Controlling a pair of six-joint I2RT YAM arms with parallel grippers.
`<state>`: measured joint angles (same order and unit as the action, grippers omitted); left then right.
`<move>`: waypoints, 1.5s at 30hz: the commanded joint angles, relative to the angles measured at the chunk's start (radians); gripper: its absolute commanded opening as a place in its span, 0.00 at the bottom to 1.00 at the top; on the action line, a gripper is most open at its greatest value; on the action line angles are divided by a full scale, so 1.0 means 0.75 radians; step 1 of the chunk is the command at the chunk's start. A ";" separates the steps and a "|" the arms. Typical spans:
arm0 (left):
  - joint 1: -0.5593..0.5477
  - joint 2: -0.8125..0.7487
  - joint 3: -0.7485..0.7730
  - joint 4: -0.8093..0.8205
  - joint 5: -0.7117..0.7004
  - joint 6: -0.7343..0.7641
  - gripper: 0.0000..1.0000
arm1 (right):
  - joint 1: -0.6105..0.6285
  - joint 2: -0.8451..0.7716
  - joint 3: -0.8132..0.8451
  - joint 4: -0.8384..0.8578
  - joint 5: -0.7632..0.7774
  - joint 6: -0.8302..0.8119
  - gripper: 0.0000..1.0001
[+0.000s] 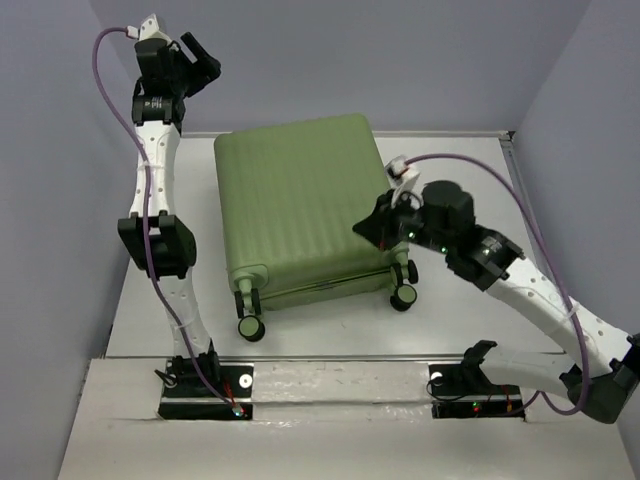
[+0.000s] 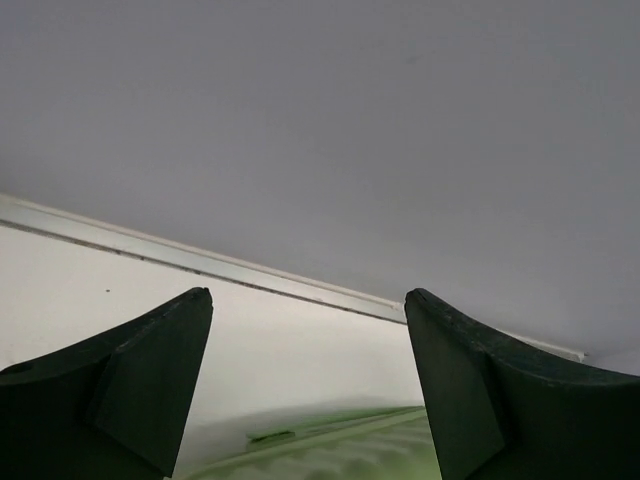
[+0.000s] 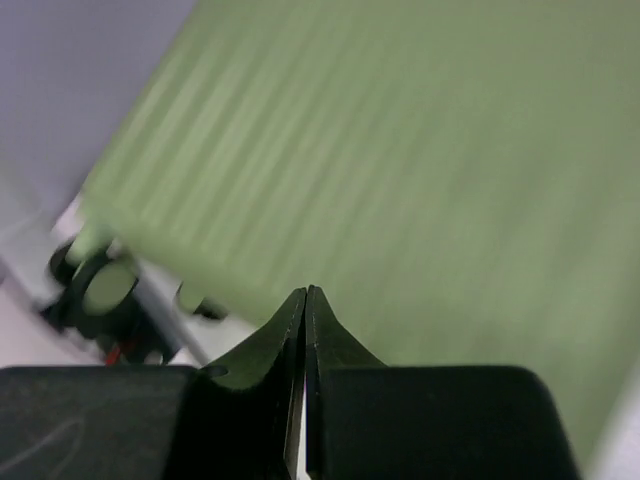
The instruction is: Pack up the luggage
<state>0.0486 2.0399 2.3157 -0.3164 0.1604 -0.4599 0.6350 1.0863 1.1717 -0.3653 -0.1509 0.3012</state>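
Observation:
The luggage [image 1: 300, 205], a light-green ribbed hard-shell suitcase, lies flat and closed in the middle of the white table, its black wheels [image 1: 249, 327] toward me. My right gripper [image 1: 368, 226] is shut with nothing between its jaws, at the suitcase's right edge near its front corner. In the right wrist view its closed fingertips [image 3: 306, 297] sit just above the green shell [image 3: 400, 170]. My left gripper [image 1: 205, 60] is open and empty, raised high at the back left, away from the suitcase. The left wrist view shows its spread fingers [image 2: 150, 380] and a sliver of green shell [image 2: 340, 455].
Grey walls enclose the table on the back and both sides. A wheel with a green hub [image 3: 105, 285] shows at the left of the right wrist view. The white table edge [image 2: 200, 262] meets the back wall.

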 commanded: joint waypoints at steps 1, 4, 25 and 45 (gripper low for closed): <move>0.037 0.210 0.156 0.100 0.315 -0.078 0.87 | 0.278 -0.008 -0.163 -0.133 -0.003 -0.044 0.07; 0.033 0.327 0.162 0.268 0.467 -0.103 0.85 | 0.389 -0.045 -0.257 -0.147 0.015 0.024 0.07; -0.134 0.034 -0.930 0.902 0.550 -0.080 0.77 | 0.269 0.153 -0.493 0.472 0.731 0.157 0.07; -0.463 -1.320 -2.275 0.578 -0.038 -0.160 0.72 | -0.208 1.136 0.773 0.401 -0.457 0.224 0.07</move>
<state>-0.0055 1.2129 0.6945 0.2306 -0.1379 -0.5789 0.3138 1.8385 1.4727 -0.2481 0.0189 0.3515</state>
